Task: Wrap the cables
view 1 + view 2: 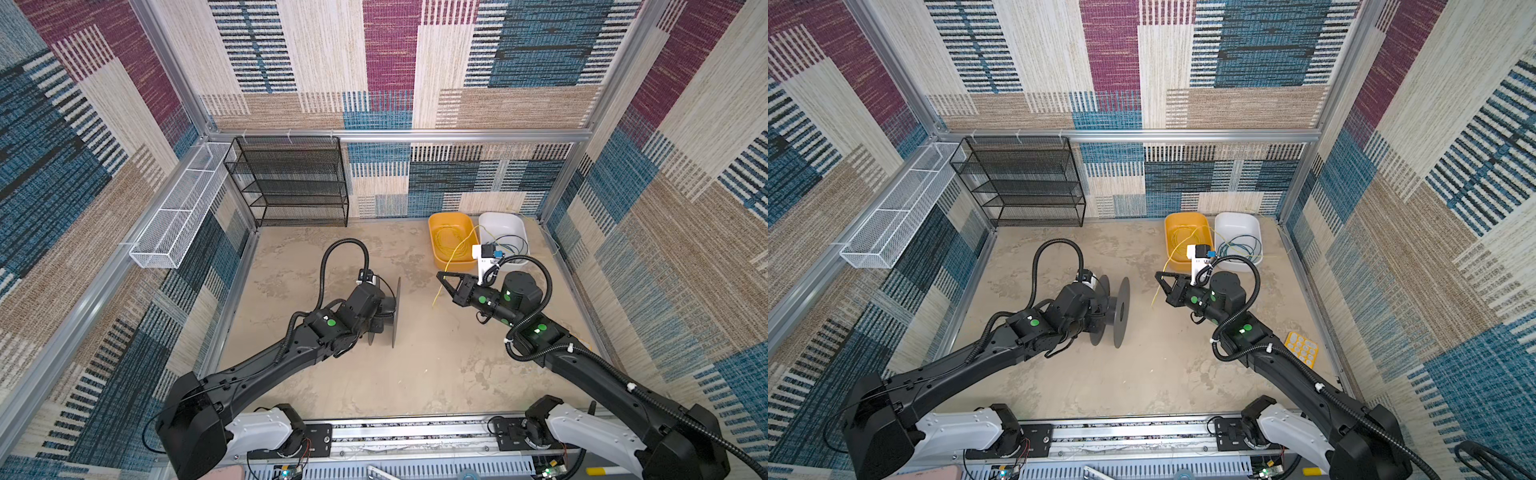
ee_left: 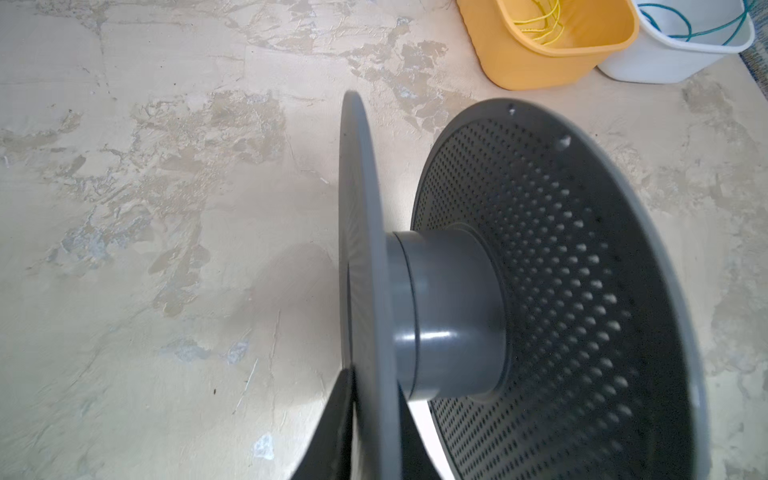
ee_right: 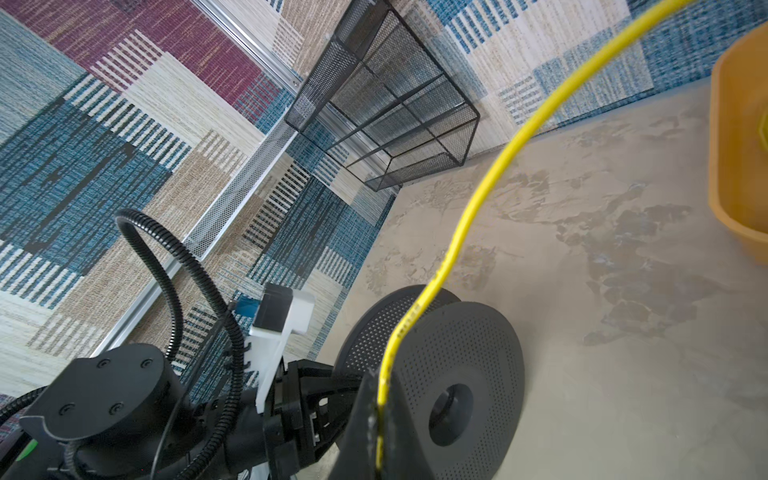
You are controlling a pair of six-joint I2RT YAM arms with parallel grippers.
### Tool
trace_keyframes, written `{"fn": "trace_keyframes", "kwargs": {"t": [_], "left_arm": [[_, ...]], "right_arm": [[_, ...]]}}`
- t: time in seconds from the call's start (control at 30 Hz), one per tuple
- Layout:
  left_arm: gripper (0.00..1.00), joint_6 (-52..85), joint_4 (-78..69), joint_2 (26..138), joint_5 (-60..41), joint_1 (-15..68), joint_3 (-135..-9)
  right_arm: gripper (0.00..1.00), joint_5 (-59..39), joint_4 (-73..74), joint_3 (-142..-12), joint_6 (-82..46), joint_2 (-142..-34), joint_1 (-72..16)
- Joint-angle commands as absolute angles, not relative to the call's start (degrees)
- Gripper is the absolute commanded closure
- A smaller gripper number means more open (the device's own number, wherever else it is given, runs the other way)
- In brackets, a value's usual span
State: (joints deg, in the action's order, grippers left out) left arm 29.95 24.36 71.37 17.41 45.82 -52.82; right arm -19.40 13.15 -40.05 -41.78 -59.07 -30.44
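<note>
Pinched shut in the right gripper, closest to the right wrist lens, is the yellow cable. A short loose end hangs below the jaws toward the table. The rest arcs up and away to the far right, into the yellow tub, where most of its coil lies.

Left of centre, the left gripper has a finger on each face of the near flange of the dark spool. The fingers sit close against that flange, so it looks gripped. The spool stands on edge in both top views, its holed flanges upright and its hub facing across toward the right gripper, with a clear gap of table between them.

The teal cable lies in loose loops in the white tub, just right of the yellow one, with nothing touching it.

The work looks barely begun. The hub is bare, with no turn of wire on it. One cable end is in hand and the spool is steadied. I judge that the end has yet to be brought to the hub and the yellow length wound on. After that, the teal cable remains.
</note>
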Motion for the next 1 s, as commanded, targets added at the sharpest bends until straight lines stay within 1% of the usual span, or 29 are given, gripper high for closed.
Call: {"fn": "trace_keyframes", "kwargs": {"t": [0.0, 0.13, 0.37, 0.47, 0.6, 0.77, 0.97], "left_arm": [[0.84, 29.8, 20.6, 72.3, 16.0, 45.8, -53.6], [0.82, 28.0, 16.5, 72.4, 15.0, 45.8, -52.2], [0.79, 25.5, 11.3, 71.8, 13.7, 45.7, -50.2], [0.76, 24.6, 10.8, 71.5, 13.4, 45.7, -49.9], [0.69, 23.3, 9.7, 70.3, 12.0, 45.5, -48.3], [0.62, 21.7, 7.6, 66.8, 9.8, 45.0, -44.3], [0.56, 19.4, 5.5, 61.3, 6.6, 44.5, -39.4]], "right_arm": [[1.00, -23.7, 20.5, -42.1, -44.3, -61.3, -31.2], [1.00, -25.6, 24.6, -44.5, -46.4, -65.5, -34.1], [1.00, -24.4, 29.8, -46.7, -48.9, -72.1, -38.2], [1.00, -24.2, 31.8, -47.7, -49.7, -75.1, -39.0], [1.00, -23.2, 32.3, -49.3, -49.9, -78.6, -39.4], [1.00, -22.3, 32.5, -50.5, -50.0, -82.1, -39.5], [1.00, -22.6, 32.4, -52.4, -49.8, -85.5, -39.6]]}}
